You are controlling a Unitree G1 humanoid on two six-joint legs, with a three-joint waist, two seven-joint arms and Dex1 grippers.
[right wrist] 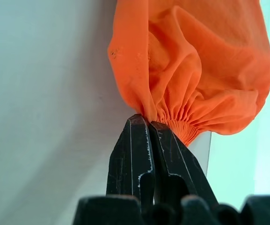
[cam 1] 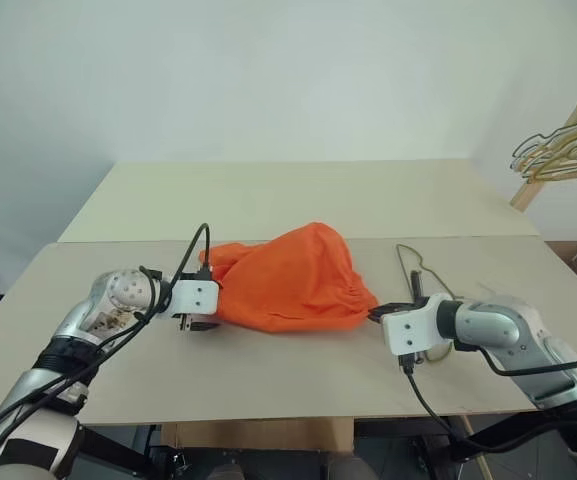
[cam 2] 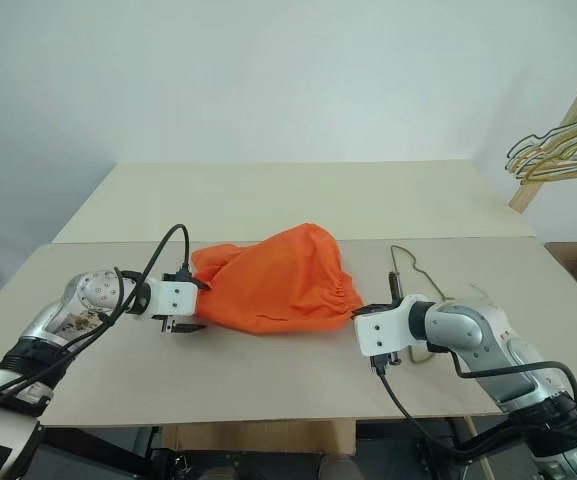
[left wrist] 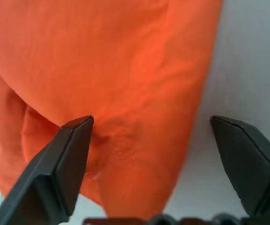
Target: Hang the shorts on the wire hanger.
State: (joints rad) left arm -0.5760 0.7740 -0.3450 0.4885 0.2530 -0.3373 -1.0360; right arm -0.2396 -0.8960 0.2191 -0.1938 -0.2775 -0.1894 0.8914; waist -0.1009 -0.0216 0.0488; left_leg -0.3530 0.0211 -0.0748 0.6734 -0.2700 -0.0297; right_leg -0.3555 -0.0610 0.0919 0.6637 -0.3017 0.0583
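The bright orange shorts (cam 1: 298,278) lie bunched in a heap at the middle of the near table (cam 1: 268,380). My left gripper (left wrist: 151,124) is at the heap's left end, open, its two fingers (left wrist: 71,154) standing wide with orange fabric between them. My right gripper (right wrist: 146,119) is at the heap's right end, shut on the gathered waistband (right wrist: 179,127). The thin wire hanger (cam 1: 415,262) lies flat on the table just behind the right gripper (cam 1: 380,312), partly hidden by that arm.
A second pale table (cam 1: 298,195) butts against the far side of the near one. At the far right, a bunch of gold and grey wire hangers (cam 1: 560,150) hangs from a slanted wooden rack (cam 1: 553,140).
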